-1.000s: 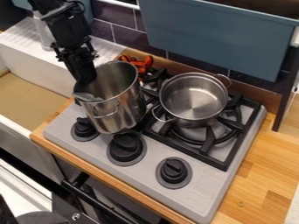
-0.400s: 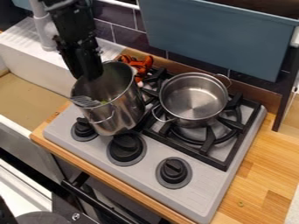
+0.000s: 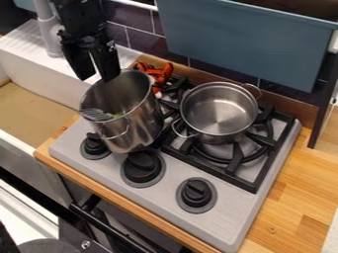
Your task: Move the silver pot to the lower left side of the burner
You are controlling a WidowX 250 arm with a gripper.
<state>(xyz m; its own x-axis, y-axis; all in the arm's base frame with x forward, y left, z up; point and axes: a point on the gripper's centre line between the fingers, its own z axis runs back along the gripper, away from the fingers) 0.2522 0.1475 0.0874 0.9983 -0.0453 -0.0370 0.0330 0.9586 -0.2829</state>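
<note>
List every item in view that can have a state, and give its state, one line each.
Gripper: open, empty
Tall stockpot: uncovered, something inside
Two-handled saucepan: uncovered, empty, upright
Burner under saucepan: no flame visible
Stove knobs: attached, settings unclear

No readable text anywhere.

Wooden counter [image 3: 300,180] and grey stove [image 3: 247,212], spreading out from below my claw [image 3: 99,78]
The stove lies on the wood; on it, the tall silver pot [image 3: 135,131] stands with its mouth just under me, and the shallower pot [image 3: 221,129] rests farther off on the black grate [image 3: 276,154].
</note>
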